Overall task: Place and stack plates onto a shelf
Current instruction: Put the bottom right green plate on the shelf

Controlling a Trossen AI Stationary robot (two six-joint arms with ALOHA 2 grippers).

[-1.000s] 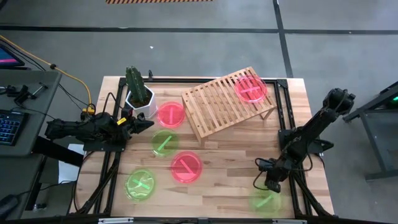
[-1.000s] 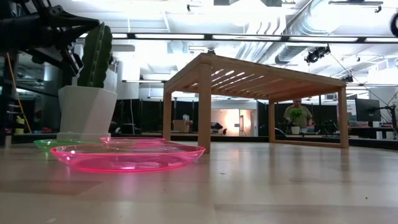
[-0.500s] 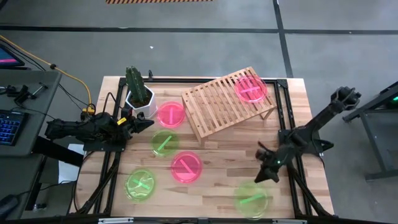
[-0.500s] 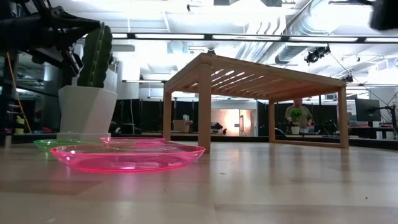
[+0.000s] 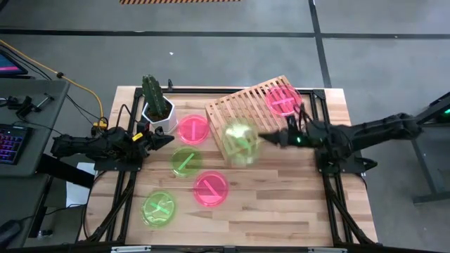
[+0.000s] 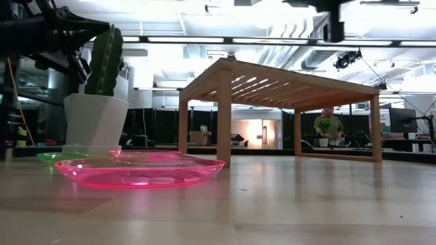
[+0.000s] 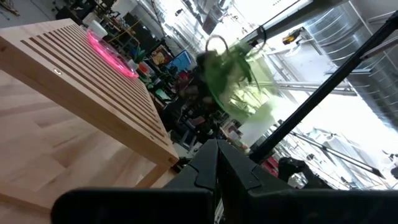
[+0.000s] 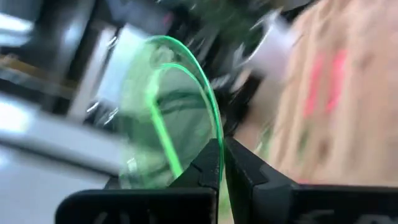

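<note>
My right gripper (image 5: 273, 139) reaches in from the table's right, shut on a neon green plate (image 5: 239, 140) that is in the air over the near left part of the slatted wooden shelf (image 5: 242, 116). A pink plate (image 5: 283, 100) lies flat on the shelf's far right end. On the table lie two pink plates (image 5: 193, 129) (image 5: 210, 188) and two green ones (image 5: 185, 161) (image 5: 159, 209). My left gripper (image 5: 163, 138) waits shut near the table's left edge, beside the cactus pot. In the left wrist view the held green plate (image 7: 239, 78) shows blurred above the shelf (image 7: 81, 81). My right gripper pinches the green plate by its rim (image 8: 217, 134) between the two fingers (image 8: 208, 163), coming roughly level from the table's right. The plate is lifted clear and tilted, reaching out beyond the fingertips over the shelf.
A cactus in a white pot (image 5: 157, 107) stands at the far left, close to my left gripper. In the low view the shelf (image 6: 279, 82) stands on its legs, with a pink plate (image 6: 139, 170) in front of it. A person (image 6: 328, 124) shows in the room behind.
My right gripper has carried the green plate from the table's near right corner up and toward the far left, to the shelf. The plate, flat at the near edge a second ago, is now lifted clear and tilted over the shelf's near left part.
</note>
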